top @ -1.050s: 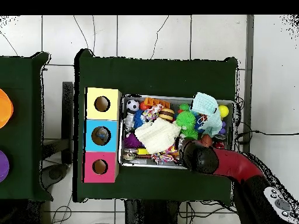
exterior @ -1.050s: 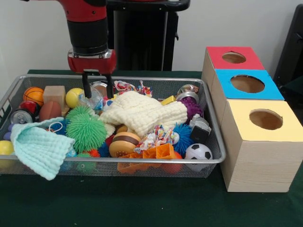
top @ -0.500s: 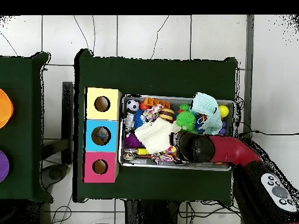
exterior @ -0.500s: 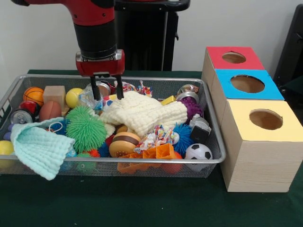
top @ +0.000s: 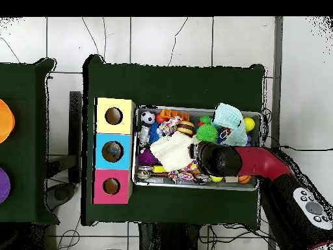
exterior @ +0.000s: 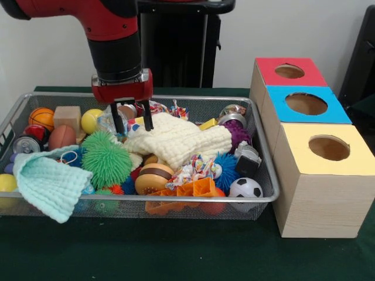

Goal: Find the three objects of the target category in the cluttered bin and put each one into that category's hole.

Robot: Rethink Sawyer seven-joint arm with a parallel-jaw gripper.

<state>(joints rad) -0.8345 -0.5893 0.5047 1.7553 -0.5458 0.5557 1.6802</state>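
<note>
2 cloths hide much of the wire bin (exterior: pixel 258 196): a mint cloth (exterior: pixel 50 181) at the left edge, then a cream cloth (exterior: pixel 179 140) in the middle. The gripper (exterior: pixel 132 127) hangs spread and empty at the cream cloth's left corner. Which category is wanted I cannot tell; its 3 objects likely lie underneath, so pinch low and lift clear. The hole boxes (exterior: pixel 304 104) stand right.

Can't read any text, brand or number anywhere. Soda can (exterior: pixel 26 143) at the bin's (exterior: pixel 176 199) left end shows print too small to read. Coloured box tops (exterior: pixel 305 103) carry no labels.
</note>
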